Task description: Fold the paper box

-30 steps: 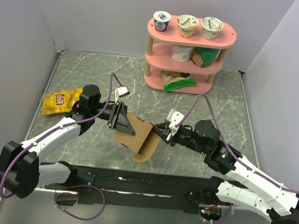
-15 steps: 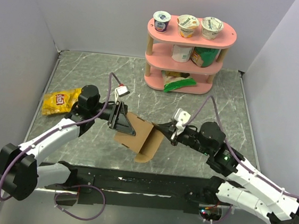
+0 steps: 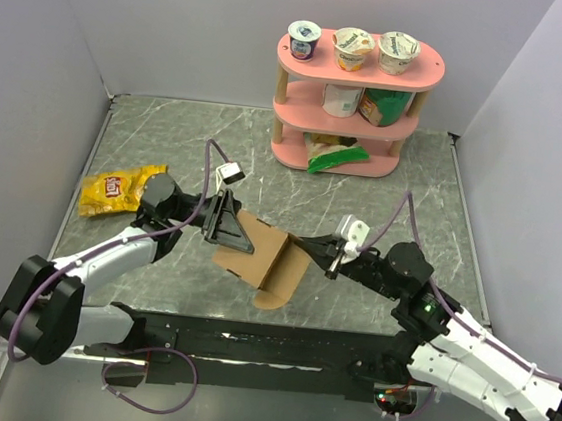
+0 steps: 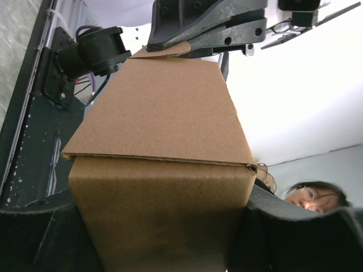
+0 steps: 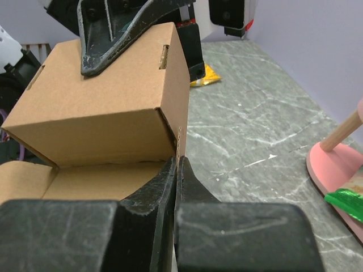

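The left gripper clamps the paper box between its spread fingers, just below the middle of the top view. The right gripper, its fingers pressed together, meets the edge of the box's side wall from the right; I cannot tell whether card is pinched between them. A yellow snack bag lies at the left on the marble table.
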